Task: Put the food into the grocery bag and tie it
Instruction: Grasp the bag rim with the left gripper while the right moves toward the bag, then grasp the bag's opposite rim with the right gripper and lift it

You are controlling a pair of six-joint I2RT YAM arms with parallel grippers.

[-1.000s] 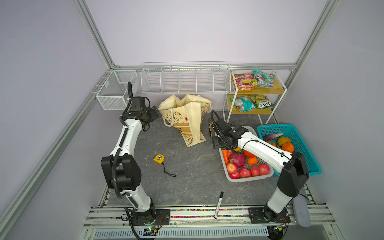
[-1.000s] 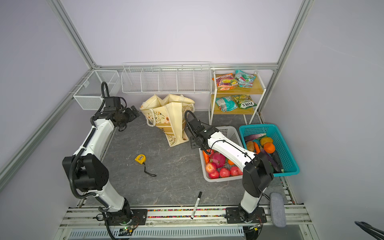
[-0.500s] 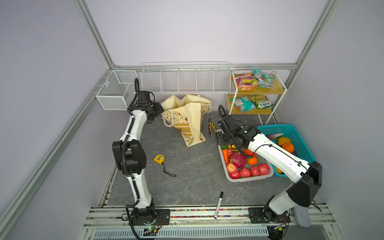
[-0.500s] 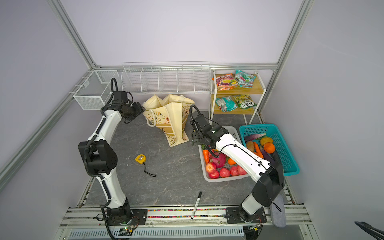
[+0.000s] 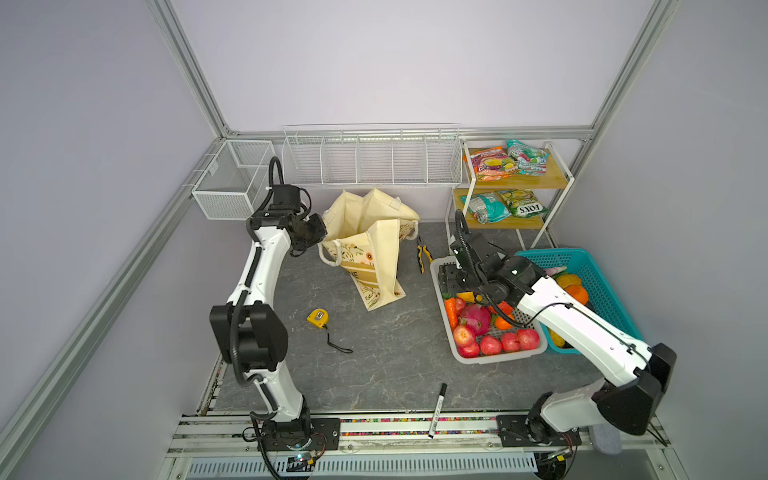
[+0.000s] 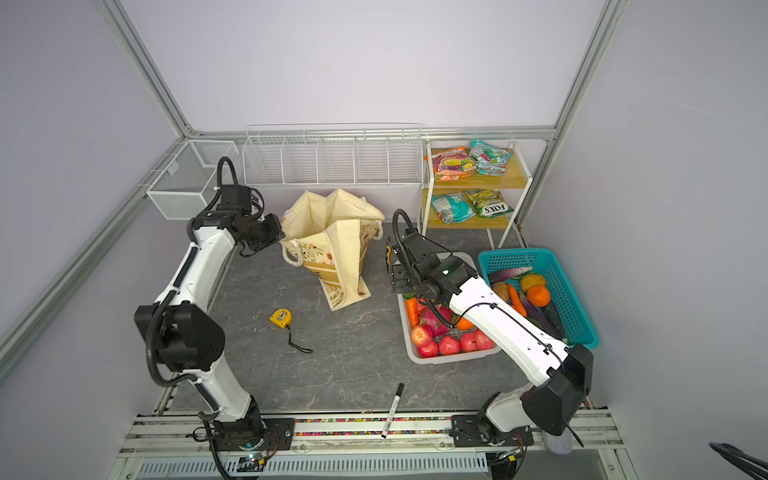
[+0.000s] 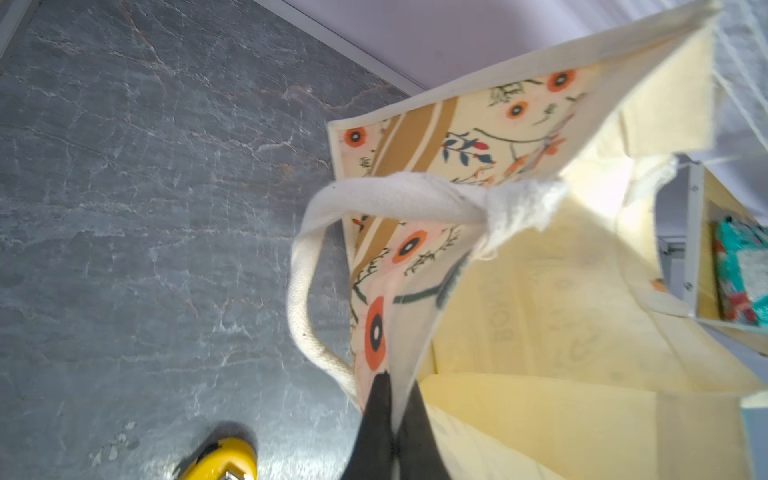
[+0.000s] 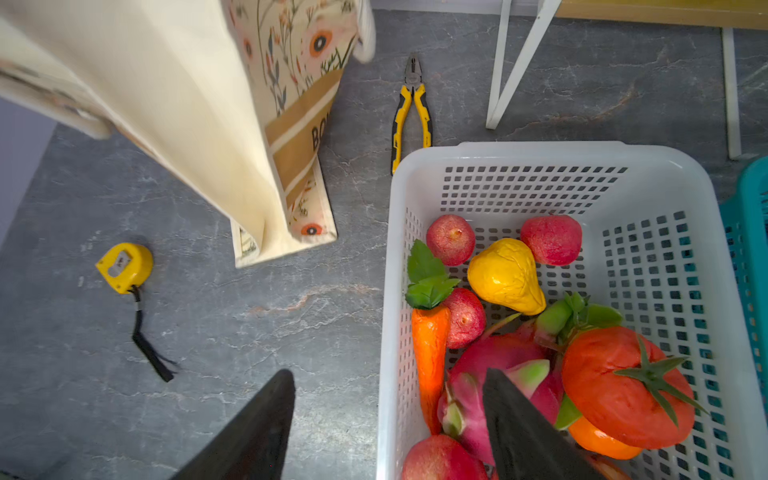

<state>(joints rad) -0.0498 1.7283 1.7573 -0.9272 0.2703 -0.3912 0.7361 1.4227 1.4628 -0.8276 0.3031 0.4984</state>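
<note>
Left jaws clamped together, right jaws spread apart.

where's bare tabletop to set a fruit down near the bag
Widest bare patch: the grey top bordered by the tape measure, the grocery bag's foot, the white basket and the marker. A narrower strip runs between tape measure and left arm. Crowded: the gap between bag and white basket holds the pliers; that basket and the teal basket hold produce.
</note>
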